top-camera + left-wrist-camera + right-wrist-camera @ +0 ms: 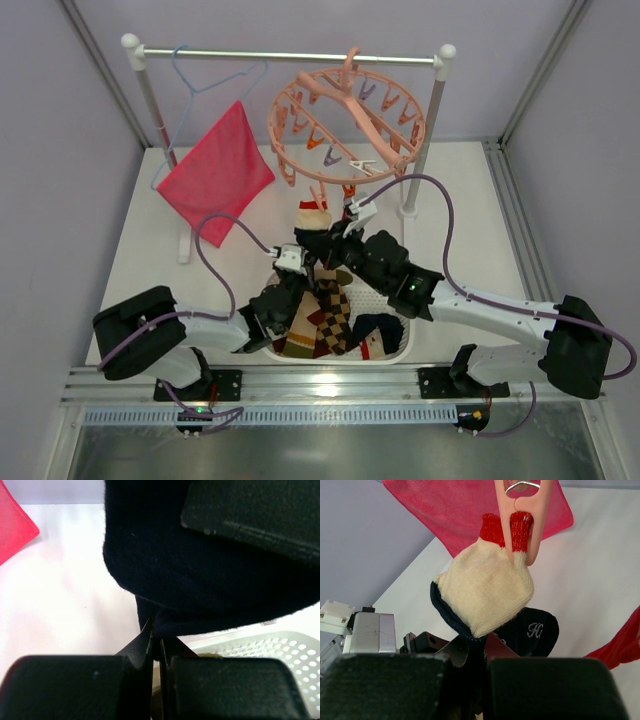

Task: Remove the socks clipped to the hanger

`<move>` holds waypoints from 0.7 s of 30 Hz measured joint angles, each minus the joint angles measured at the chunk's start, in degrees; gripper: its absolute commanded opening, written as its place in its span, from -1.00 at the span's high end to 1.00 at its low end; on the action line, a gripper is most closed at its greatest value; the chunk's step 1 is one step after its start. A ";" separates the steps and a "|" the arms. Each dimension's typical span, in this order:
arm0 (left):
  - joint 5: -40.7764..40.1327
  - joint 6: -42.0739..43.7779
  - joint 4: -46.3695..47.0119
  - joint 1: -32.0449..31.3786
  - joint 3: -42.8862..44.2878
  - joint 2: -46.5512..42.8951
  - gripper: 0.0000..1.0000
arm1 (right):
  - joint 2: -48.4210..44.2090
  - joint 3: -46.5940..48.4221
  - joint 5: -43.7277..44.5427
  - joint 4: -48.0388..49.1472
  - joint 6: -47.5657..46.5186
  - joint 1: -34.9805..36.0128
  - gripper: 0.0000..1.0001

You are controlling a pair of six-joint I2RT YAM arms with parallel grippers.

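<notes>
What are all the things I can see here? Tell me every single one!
drying rack: one, white posts and silver rail, back of the table
ring hanger: one, salmon-pink with many clips, hooked on the rail
wire hanger: one, light blue, on the rail at left
cloth: one, pink-red, on the wire hanger
cream sock: one, cream with red cuff, clipped to the ring hanger
navy foot: one, dark blue, part of the cream sock
basket: one, white, between the arms
basket socks: several, brown argyle and others, in the basket
table: one, white
left gripper: one, black, shut on the navy foot
right gripper: one, black, shut on the navy foot
</notes>
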 measured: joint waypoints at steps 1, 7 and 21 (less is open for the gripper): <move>-0.07 -0.04 0.02 0.00 -0.04 -0.07 0.99 | -0.02 -0.07 0.02 -0.02 0.00 0.00 0.92; -0.15 -1.09 0.13 -0.13 -1.51 -2.16 0.99 | -0.07 -0.20 0.15 -0.07 0.00 0.00 0.92; -0.61 -3.15 -3.21 -0.52 -3.65 -7.93 0.99 | -4.81 -0.52 1.03 -6.01 -1.57 0.02 -0.71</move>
